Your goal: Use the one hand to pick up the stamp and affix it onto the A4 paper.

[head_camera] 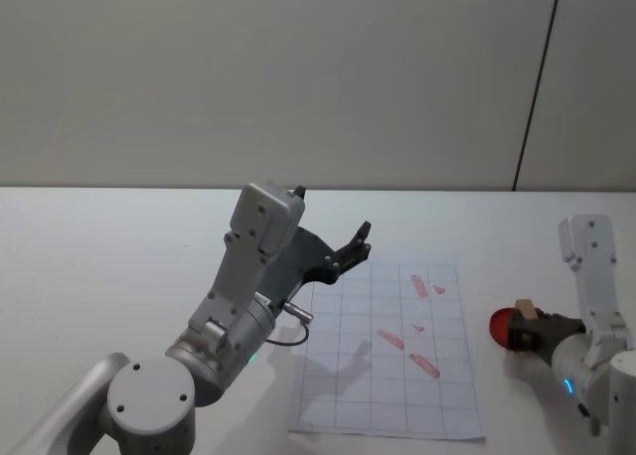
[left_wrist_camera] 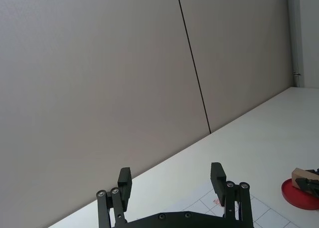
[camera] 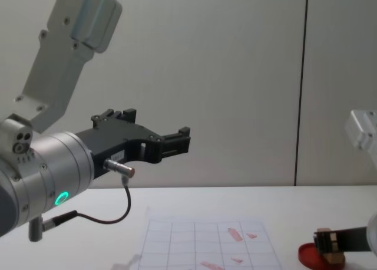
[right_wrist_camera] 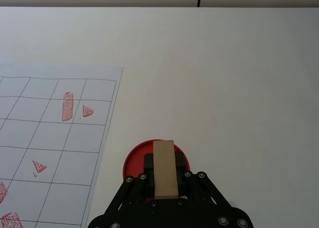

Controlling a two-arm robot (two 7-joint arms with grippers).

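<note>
White table, A4 paper, red dish

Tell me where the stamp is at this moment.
In the head view the stamp is on the robot's right, gripped by the right gripper over the red dish, just right of the A4 paper.

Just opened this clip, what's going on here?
The right gripper has its jaws shut on the stamp, a small wooden block, and holds it at the red ink dish, just right of the A4 paper. Whether the block touches the ink is unclear. The paper carries several red marks. The left gripper hangs raised in the air towards the paper's left side, jaws open and holding nothing.
</note>
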